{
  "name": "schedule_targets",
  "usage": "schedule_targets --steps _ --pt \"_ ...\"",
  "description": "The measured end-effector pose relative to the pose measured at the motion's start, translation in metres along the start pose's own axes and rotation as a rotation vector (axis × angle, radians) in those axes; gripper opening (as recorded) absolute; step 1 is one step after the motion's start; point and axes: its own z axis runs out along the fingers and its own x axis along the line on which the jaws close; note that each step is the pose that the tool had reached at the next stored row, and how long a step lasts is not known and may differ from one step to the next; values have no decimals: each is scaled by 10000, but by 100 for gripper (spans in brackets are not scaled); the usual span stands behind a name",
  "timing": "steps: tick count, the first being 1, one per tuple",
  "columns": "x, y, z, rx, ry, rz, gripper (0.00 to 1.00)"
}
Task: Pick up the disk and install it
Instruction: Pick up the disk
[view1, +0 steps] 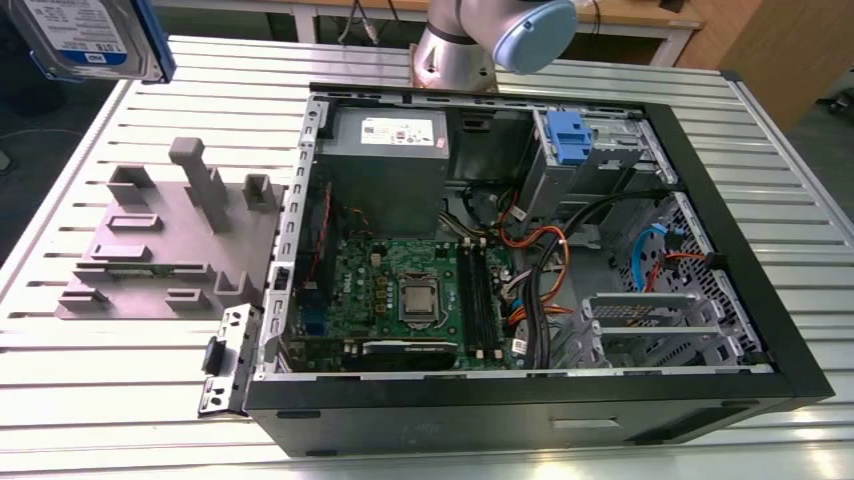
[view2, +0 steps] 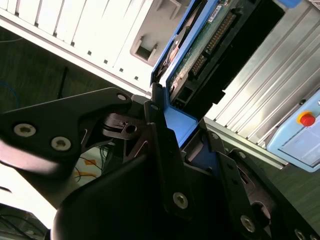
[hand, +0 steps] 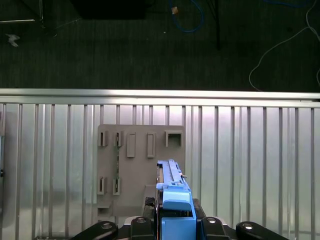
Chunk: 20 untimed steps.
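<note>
A robot arm (view1: 491, 40) holds the disk (view1: 91, 38) in the air at the exterior view's far left, well clear of the slatted metal table (view1: 787, 180) and apart from the open computer case (view1: 747, 300) that lies on its side there. In both wrist views the black jaws are closed on the disk (hand: 172, 187), clamping it by its blue side rails. The second wrist view shows the disk's (view2: 200, 45) green circuit-board face and its connector edge facing the camera.

In the first wrist view the disk is seen edge-on against a grey holder plate (hand: 140, 165) (a flat block with slots and upright posts), which lies on the table beside the case, toward the exterior view's left (view1: 147, 250). Whether the disk touches the plate cannot be told from that view; the exterior view shows it raised.

Inside the case sit a green motherboard (view1: 400, 290), a grey power supply box (view1: 387, 160) and a small blue clip (view1: 567, 135) standing at the drive bay. Dark floor (hand: 150, 45) lies beyond the table edge.
</note>
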Motion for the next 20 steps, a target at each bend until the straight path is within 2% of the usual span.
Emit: schedule_targets --steps 4,10,20 --pt "19 -13 0 1 4 0 36" --pt "21 -76 -1 0 5 0 36" --pt "20 -137 -1 1 4 1 36"
